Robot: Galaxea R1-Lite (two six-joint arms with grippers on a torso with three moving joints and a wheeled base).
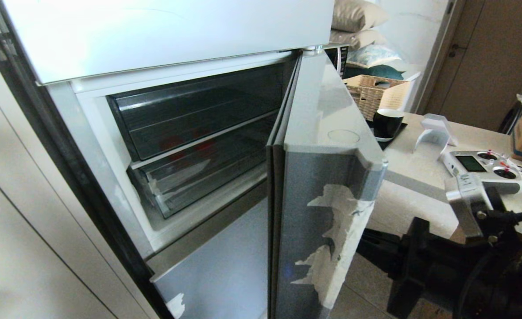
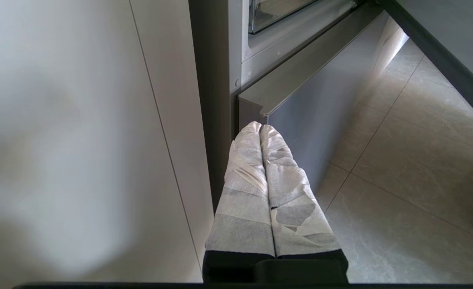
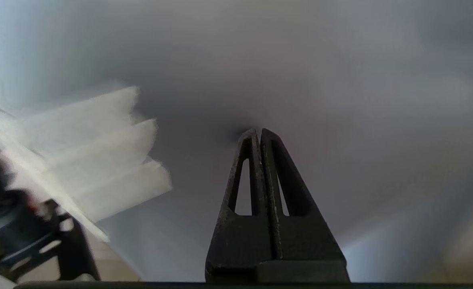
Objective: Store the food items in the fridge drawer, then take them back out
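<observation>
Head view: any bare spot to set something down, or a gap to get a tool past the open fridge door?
Free: the fridge door's bare top edge; the tabletop between that door and the radio controller. Crowded: the table's far end, with the dark mug, white stand and wicker basket. The drawers are pushed in, so no hand room there.

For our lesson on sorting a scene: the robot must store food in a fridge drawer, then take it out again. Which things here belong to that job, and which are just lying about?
Belongs to the job:
food items
fridge drawer
fridge door
right gripper

Lying about:
remote controller
dark mug
wicker basket
pillows
</observation>
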